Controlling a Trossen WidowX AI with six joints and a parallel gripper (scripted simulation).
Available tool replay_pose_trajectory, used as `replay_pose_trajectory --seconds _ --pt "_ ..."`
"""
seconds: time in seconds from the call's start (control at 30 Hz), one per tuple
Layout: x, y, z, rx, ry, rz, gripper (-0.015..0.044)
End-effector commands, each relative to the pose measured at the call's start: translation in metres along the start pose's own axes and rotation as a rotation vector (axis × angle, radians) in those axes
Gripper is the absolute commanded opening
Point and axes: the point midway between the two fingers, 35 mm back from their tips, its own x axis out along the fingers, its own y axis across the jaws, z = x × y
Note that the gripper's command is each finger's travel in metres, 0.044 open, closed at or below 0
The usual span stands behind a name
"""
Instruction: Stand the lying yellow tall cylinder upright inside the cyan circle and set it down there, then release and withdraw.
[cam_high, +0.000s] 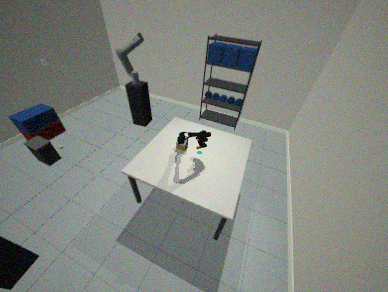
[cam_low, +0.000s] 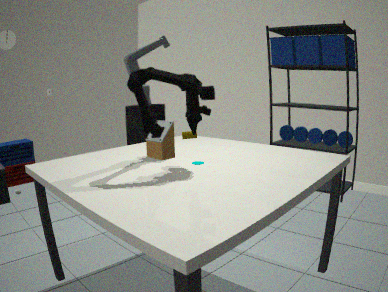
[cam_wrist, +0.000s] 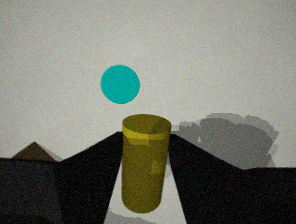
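White square table on dark legs, standing on a pale tiled floor between grey walls. Behind the table, a dark shelf rack against the back wall: blue boxes on the upper shelf, a row of blue balls lower down. Off to one side, a grey idle arm on a black pedestal, and a blue crate stacked on a red one near a small dark block. On the table, a tan wedge-shaped mount carrying the black arm, with its grey shadow spread across the white top. Gripper raised above the table, jaws clamped on the yellow tall cylinder, one dark finger against each side. Cylinder lifted off the surface, its far end toward the cyan circle in the wrist view. Circle flat on the table, apart from the cylinder and just past the mount in the exterior view.
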Motion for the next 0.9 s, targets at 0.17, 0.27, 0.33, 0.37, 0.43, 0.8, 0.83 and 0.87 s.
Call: replay_pose_trajectory --seconds 0.17,0.27,0.33,0.37,0.43,0.8,0.83,0.87 --pt "0.0 0.028 0.014 -0.239 0.015 -0.004 0.0105" --pt "0.0 0.036 0.017 -0.308 0.02 -0.006 0.0105" --pt "0.0 0.039 0.018 -0.339 0.022 -0.007 0.0105" --pt "0.0 0.04 0.018 -0.343 0.023 -0.007 0.0105" --pt "0.0 0.04 0.018 -0.343 0.023 -0.007 0.0105" --pt "0.005 0.041 0.016 -0.346 0.007 0.041 0.0105" --pt "0.005 0.042 0.015 -0.346 0.004 0.048 0.0105" --pt "0.006 0.042 0.015 -0.346 0.001 0.055 0.0105"
